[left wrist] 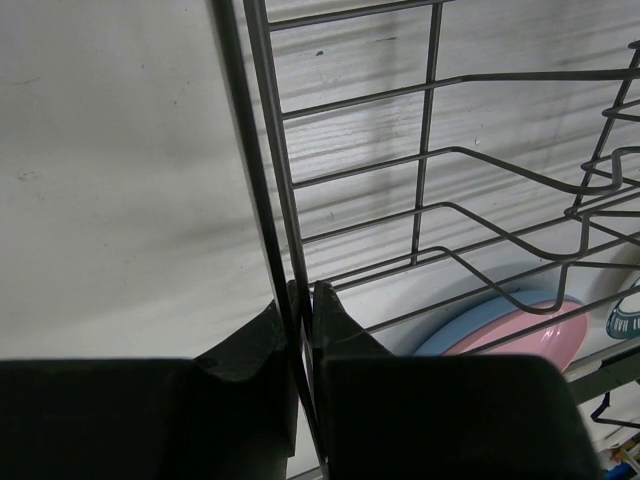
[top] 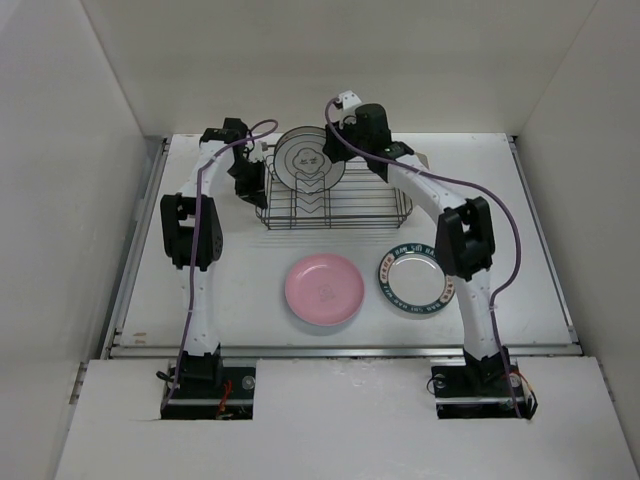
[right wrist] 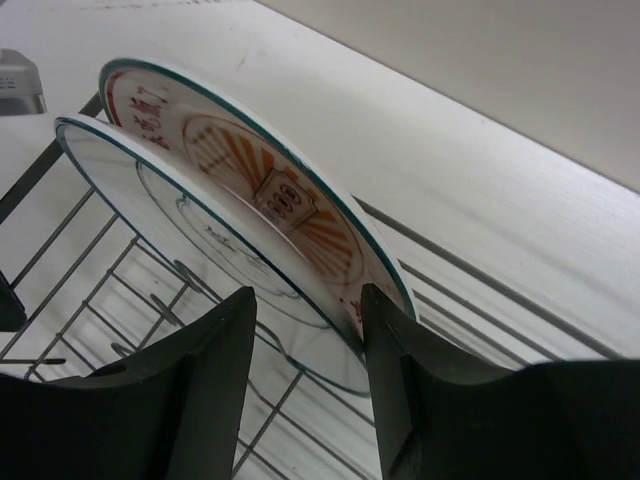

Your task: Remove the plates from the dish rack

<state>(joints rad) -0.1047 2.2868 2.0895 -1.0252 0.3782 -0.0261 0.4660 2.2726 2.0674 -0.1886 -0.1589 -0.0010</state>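
1. My right end effector point(right wrist: 308, 300) is spread. Its two dark fingers straddle the edge of the front pale plate. I cannot confirm that either finger is bearing on the plate.
2. A second plate with a teal edge point(right wrist: 180, 230) and orange centre pattern stands just behind that plate, outside my fingers.
3. The patterned plate stands upright at the far end of the rectangular dark wire dish rack point(top: 345, 205).
4. My left end effector point(left wrist: 300, 300) is pinched on an upright wire at the rack's left end, which I judge to be a steadying hold.
5. On the worktop point(top: 250, 310), well clear of the rack, lie the plain pink round plate point(top: 323, 290) and the white plate with a teal lettered rim point(top: 412, 277). The left wrist view shows a plain blue plate point(left wrist: 450, 335) edging out under the pink one.
6. Risks, as I judge them:
   - A narrow pinch on a glazed rim may slip or let the plate swing.
   - Catching the patterned plate as well could drag or drop one.
   - A tilted lift could snag the dividers and jerk the rack against my left hold.
   - Setting down near the unloaded plates risks a knock.
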